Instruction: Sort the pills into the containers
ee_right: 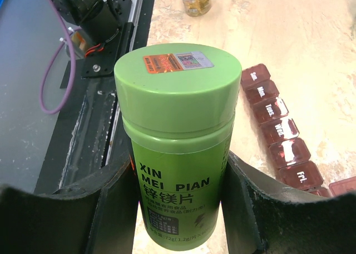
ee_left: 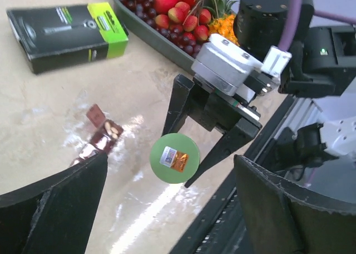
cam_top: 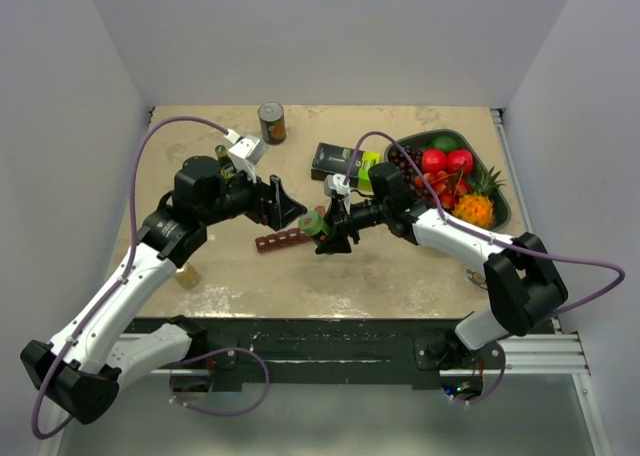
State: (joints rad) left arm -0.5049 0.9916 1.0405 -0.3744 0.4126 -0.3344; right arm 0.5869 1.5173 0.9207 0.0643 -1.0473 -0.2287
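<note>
Risks, big to small:
- The table point(cam_top: 400, 276) is crowded. The tray point(cam_top: 503, 204) and box point(cam_top: 340, 161) sit behind the right jaws, so a wide swing that way may clip them.
- The right gripper point(cam_top: 322, 226) is clamped on the bottle's point(ee_right: 178, 154) lower body. The grip looks firm, but most of the bottle sticks out past the fingertips. A push on that end may lever it loose, and it would drop near or onto the strip point(cam_top: 283, 240).
- The left gripper point(cam_top: 288, 204) has its jaws spread wide with nothing in them, facing the cap point(ee_right: 173, 78) and apart from it. If it closes off-centre, it may shove the bottle rather than grip the cap.
- The strip lies loose on the table, so a bump would likely skew it or flick the lids.
- The compartments are small. Pills poured from up here will probably scatter.

Orientation:
- The bottle's long axis runs at a steep angle across the right fingers. The cap end points at the left jaws, and the cap is on.
- The strip lies flat, low between the two sets of jaws, just beside the right ones. Its long axis runs roughly from under the left jaws toward the right jaws.
- The strip's day labels face up, and the "Sun" end is farthest from the right jaws. One lid at the right-jaw end looks open; I can't tell about the others.
</note>
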